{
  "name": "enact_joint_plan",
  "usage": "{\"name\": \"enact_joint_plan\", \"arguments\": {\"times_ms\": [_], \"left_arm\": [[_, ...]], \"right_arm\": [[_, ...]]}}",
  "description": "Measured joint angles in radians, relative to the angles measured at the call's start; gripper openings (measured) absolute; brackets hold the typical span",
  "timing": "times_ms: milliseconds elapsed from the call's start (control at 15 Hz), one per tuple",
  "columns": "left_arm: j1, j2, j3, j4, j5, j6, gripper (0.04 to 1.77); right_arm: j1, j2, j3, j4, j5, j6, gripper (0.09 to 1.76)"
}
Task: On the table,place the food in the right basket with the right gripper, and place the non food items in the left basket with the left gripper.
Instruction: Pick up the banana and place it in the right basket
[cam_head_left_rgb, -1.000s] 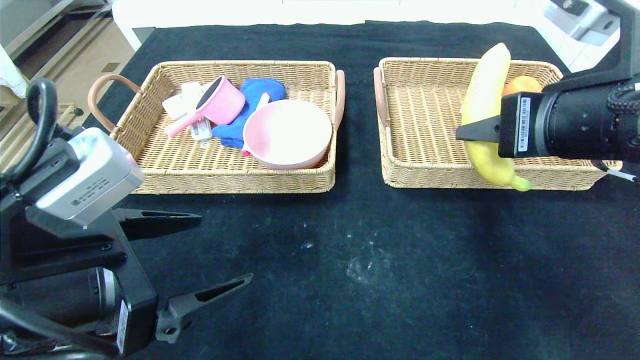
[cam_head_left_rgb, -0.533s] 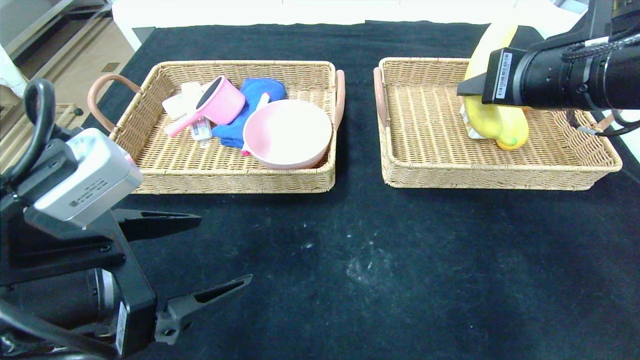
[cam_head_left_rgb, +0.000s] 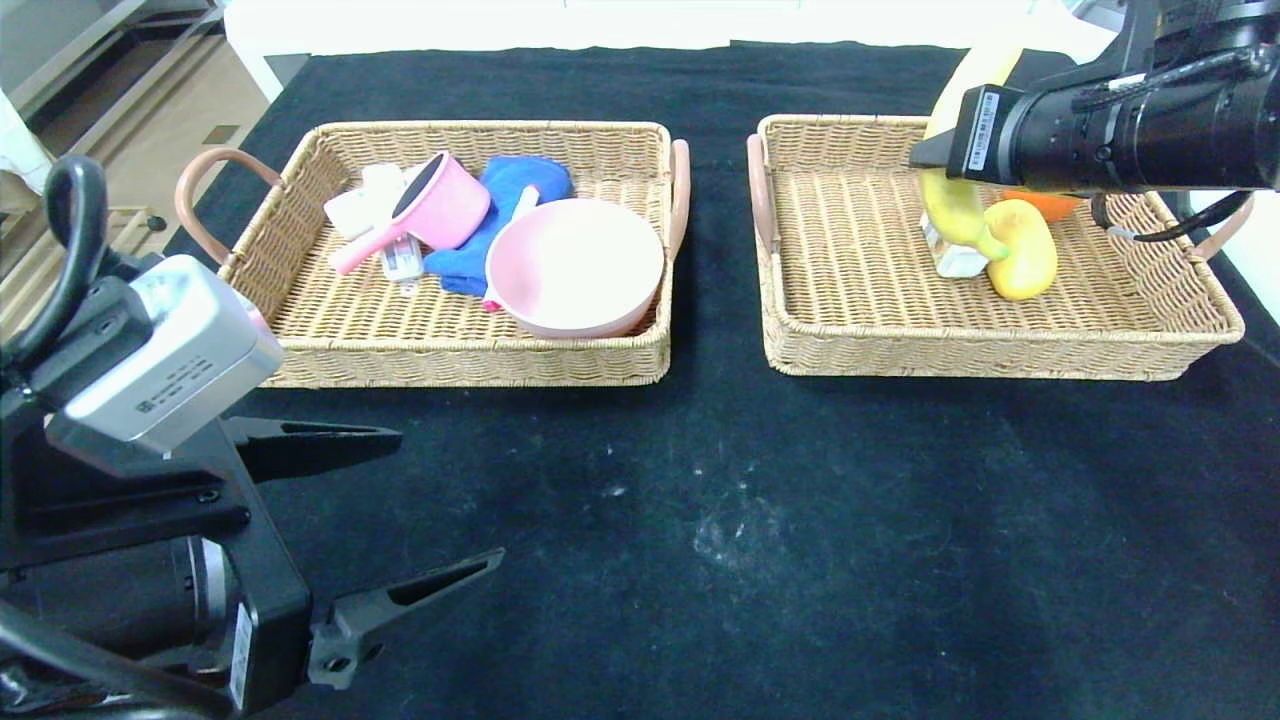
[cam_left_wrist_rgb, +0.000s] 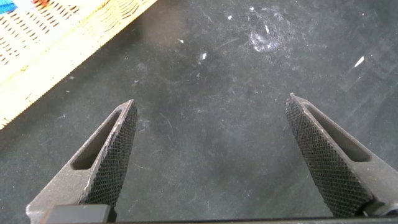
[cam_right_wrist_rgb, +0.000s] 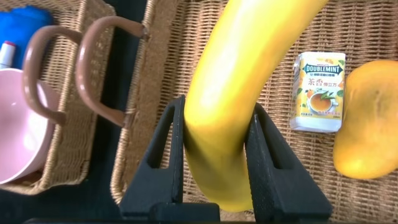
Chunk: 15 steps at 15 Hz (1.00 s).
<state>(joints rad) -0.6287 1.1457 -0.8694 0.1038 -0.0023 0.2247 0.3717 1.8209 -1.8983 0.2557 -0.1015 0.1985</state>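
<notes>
My right gripper (cam_head_left_rgb: 932, 156) is shut on a yellow banana (cam_head_left_rgb: 951, 208) and holds it upright over the far part of the right basket (cam_head_left_rgb: 980, 356). In the right wrist view the banana (cam_right_wrist_rgb: 249, 74) sits tight between the fingers (cam_right_wrist_rgb: 273, 162). Its lower end hangs next to a white gum box (cam_head_left_rgb: 957, 263), a yellow fruit (cam_head_left_rgb: 1023, 262) and an orange fruit (cam_head_left_rgb: 1047, 205) in that basket. The left basket (cam_head_left_rgb: 460, 365) holds a pink bowl (cam_head_left_rgb: 575, 265), a pink toy pot (cam_head_left_rgb: 440, 206), a blue cloth (cam_head_left_rgb: 520, 180) and a white item (cam_head_left_rgb: 358, 207). My left gripper (cam_head_left_rgb: 450, 495) is open and empty at the near left.
The black table cloth (cam_head_left_rgb: 740, 500) lies between me and the baskets. The two baskets' brown handles (cam_head_left_rgb: 681, 195) face each other across a narrow gap. The left wrist view shows a corner of the left basket (cam_left_wrist_rgb: 56, 43) beyond the open fingers (cam_left_wrist_rgb: 115, 149).
My right gripper has carried the banana from the basket's front edge back and up over its far part. The yellow fruit and box have come into view. The left arm has not moved.
</notes>
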Motion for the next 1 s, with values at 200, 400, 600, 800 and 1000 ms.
{"name": "enact_joint_plan", "arguments": {"times_ms": [200, 400, 600, 800, 1000], "left_arm": [[0.0, -0.001, 0.0, 0.0, 0.0, 0.001, 1.72], [0.0, -0.004, 0.0, 0.0, -0.001, 0.001, 1.72], [-0.011, -0.005, 0.003, 0.0, 0.0, 0.0, 1.72], [-0.019, -0.009, 0.006, 0.0, 0.0, 0.0, 1.72], [-0.02, -0.01, 0.006, 0.0, 0.001, -0.001, 1.72]], "right_arm": [[-0.03, 0.049, -0.033, -0.001, 0.011, 0.001, 0.65], [-0.041, 0.08, -0.049, -0.005, 0.012, 0.002, 0.65], [-0.042, 0.089, -0.051, -0.017, 0.013, 0.001, 0.67], [-0.041, 0.09, -0.051, -0.017, 0.013, 0.002, 1.0], [-0.04, 0.089, -0.051, -0.017, 0.013, 0.003, 1.22]]}}
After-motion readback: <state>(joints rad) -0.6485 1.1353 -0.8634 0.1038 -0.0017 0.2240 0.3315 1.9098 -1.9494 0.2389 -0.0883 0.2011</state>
